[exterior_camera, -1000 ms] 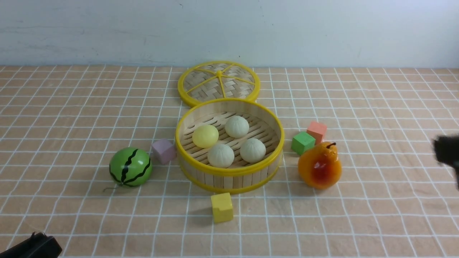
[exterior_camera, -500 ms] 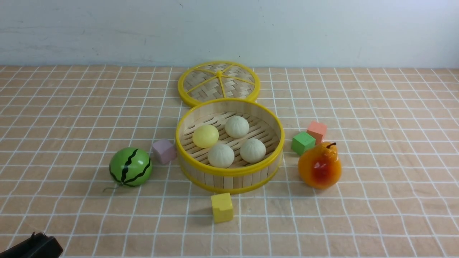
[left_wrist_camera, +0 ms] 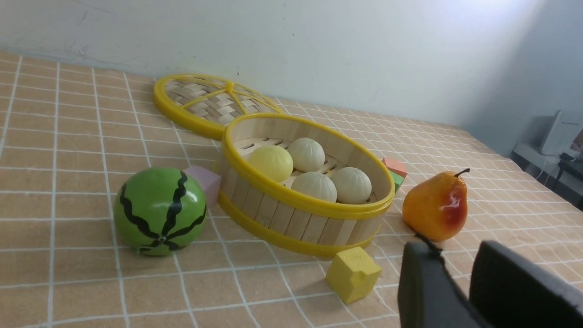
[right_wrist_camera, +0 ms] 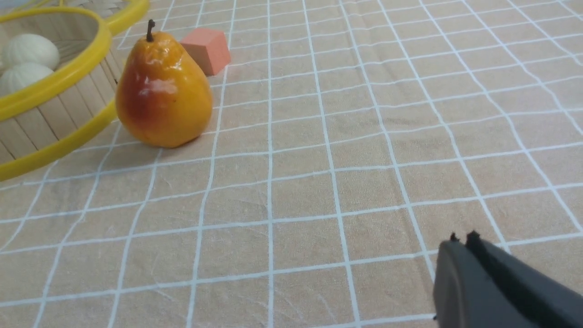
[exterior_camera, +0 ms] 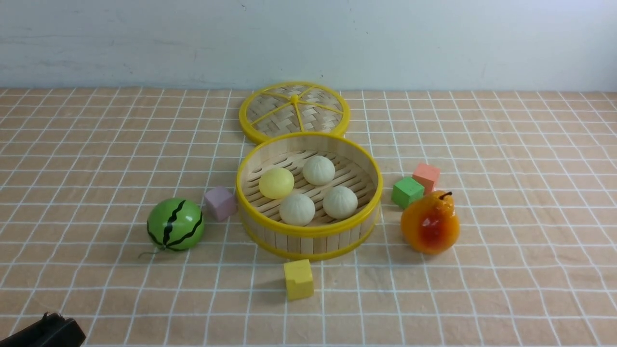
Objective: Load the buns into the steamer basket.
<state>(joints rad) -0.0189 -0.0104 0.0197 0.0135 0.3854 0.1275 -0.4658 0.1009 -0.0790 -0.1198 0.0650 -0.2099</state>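
left hand [left_wrist_camera: 455, 282] parted and empty, right hand [right_wrist_camera: 460, 246] closed on nothing, both parked low off the bench [exterior_camera: 506, 289] since all four buns [exterior_camera: 308, 190] sit inside the steamer basket [exterior_camera: 308, 231].

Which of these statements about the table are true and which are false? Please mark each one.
1. All four buns lie inside the steamer basket. True.
2. The lid covers the basket. False: it lies flat behind the basket.
3. The right claw holds a bun. False: it is shut and empty.
4. The yellow cube sits in front of the basket. True.
5. The pear lies in the basket. False: it stands outside, on the basket's right.
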